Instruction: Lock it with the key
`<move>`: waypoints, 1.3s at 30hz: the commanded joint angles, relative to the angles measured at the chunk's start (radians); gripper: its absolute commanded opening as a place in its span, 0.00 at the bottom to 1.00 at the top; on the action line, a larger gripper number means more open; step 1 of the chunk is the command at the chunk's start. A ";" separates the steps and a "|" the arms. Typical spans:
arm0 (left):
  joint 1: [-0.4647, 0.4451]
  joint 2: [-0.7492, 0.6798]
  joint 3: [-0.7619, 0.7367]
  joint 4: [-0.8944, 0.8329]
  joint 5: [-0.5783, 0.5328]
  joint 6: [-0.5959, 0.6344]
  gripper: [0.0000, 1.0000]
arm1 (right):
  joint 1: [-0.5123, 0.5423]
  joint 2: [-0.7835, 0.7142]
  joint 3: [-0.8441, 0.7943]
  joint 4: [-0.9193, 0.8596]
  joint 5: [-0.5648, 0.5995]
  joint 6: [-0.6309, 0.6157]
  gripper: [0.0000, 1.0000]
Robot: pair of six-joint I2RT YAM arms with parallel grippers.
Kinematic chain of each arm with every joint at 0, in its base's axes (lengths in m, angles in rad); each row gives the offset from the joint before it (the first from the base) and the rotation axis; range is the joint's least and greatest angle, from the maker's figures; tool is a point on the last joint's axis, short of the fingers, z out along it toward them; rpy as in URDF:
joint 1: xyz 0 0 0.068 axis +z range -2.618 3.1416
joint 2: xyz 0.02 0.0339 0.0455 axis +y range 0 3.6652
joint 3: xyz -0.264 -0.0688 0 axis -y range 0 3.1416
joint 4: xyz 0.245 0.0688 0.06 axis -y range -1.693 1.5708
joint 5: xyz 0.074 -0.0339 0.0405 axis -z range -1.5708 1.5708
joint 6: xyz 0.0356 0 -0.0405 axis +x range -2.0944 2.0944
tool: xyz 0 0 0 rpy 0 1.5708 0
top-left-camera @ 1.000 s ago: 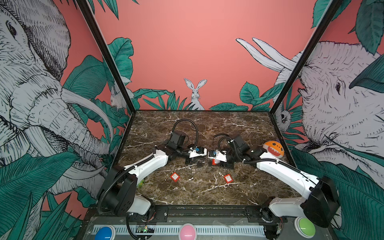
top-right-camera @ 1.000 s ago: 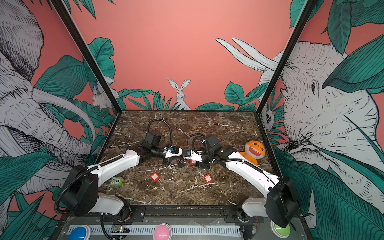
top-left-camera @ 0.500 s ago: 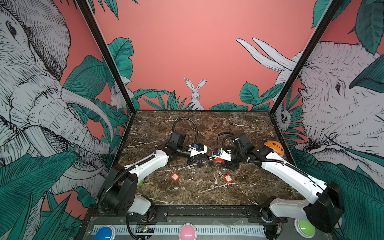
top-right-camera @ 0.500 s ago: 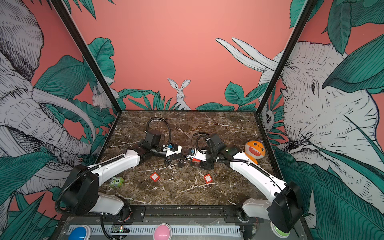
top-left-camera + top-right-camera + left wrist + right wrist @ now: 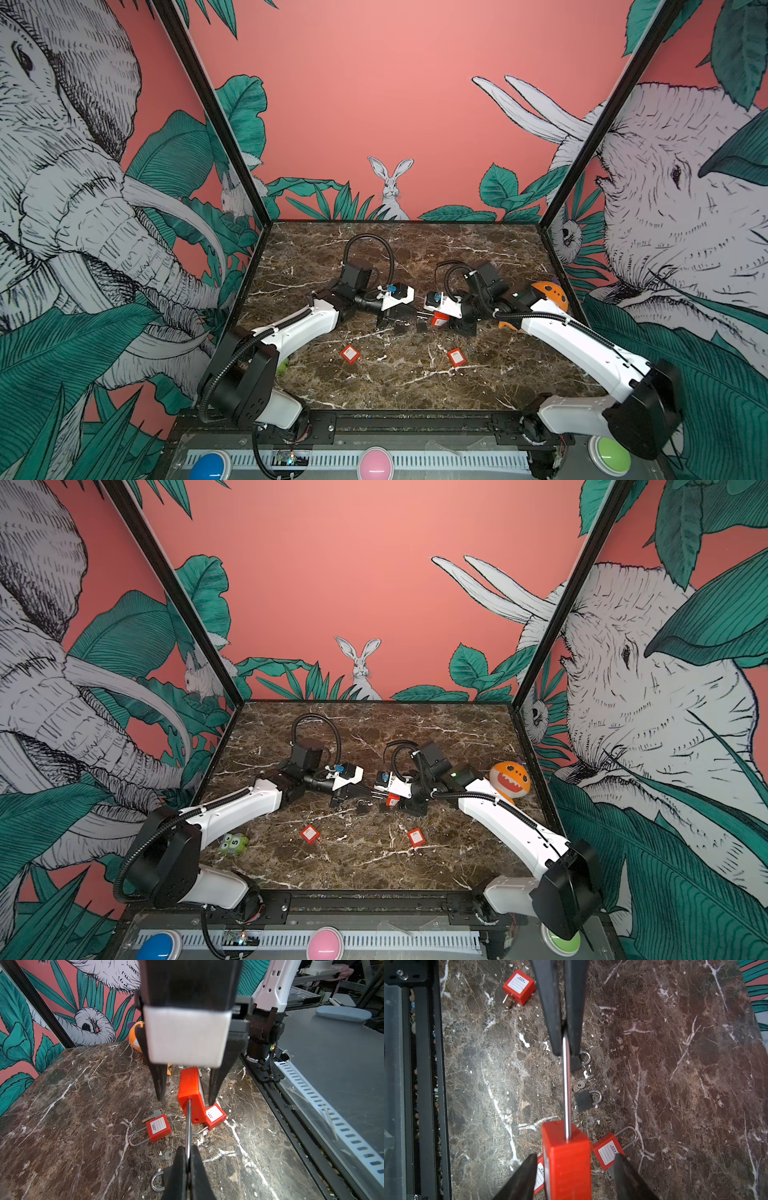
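The red padlock (image 5: 190, 1093) hangs in the air over the middle of the marble table (image 5: 675, 1064), between the two arms. The left gripper (image 5: 188, 1148) is pressed together on the thin steel shackle (image 5: 188, 1126), at some distance from the body. The right gripper (image 5: 575, 1155) is spread on both sides of the red body, with a gap at each finger, so I judge that it carries nothing. The body looks like a hard, smooth plastic shell, probably light, and its broad flat faces are the good place to take hold. The shackle is stiff but round and polished, so the lock may turn or slide in a pinch there. Both legs of the shackle show, but I cannot tell if a key sits in this lock. Under it lie other red padlocks (image 5: 159, 1128), small black padlocks (image 5: 583, 1100) and loose keys (image 5: 579, 1084). The keys are small and flat against the stone, so they are probably difficult to lift. The table is hard, level and dark with veins, and small metal parts are not easy to see on it. The room at the centre is narrow. The orange shark toy (image 5: 509, 779) stands near the right edge, well apart.
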 commanded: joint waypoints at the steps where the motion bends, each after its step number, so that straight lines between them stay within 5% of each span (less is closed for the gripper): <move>1: -0.005 -0.007 -0.008 0.027 0.047 -0.007 0.00 | -0.003 0.015 0.035 -0.016 -0.018 -0.015 0.52; 17: -0.011 0.012 0.021 -0.030 0.040 0.023 0.00 | -0.003 0.012 0.042 -0.013 -0.042 -0.032 0.21; 22: -0.010 -0.012 0.028 -0.072 -0.020 0.038 0.39 | -0.006 0.007 0.038 -0.021 -0.029 -0.037 0.15; 24: -0.011 -0.011 0.040 -0.129 -0.032 0.073 0.42 | -0.006 0.004 0.035 -0.021 -0.028 -0.036 0.14; 28: -0.011 0.004 0.064 -0.210 -0.040 0.111 0.40 | -0.008 0.004 0.035 -0.016 -0.034 -0.037 0.13; 39: -0.011 0.055 0.078 -0.162 0.027 0.055 0.12 | -0.008 0.010 0.037 -0.007 -0.056 -0.040 0.12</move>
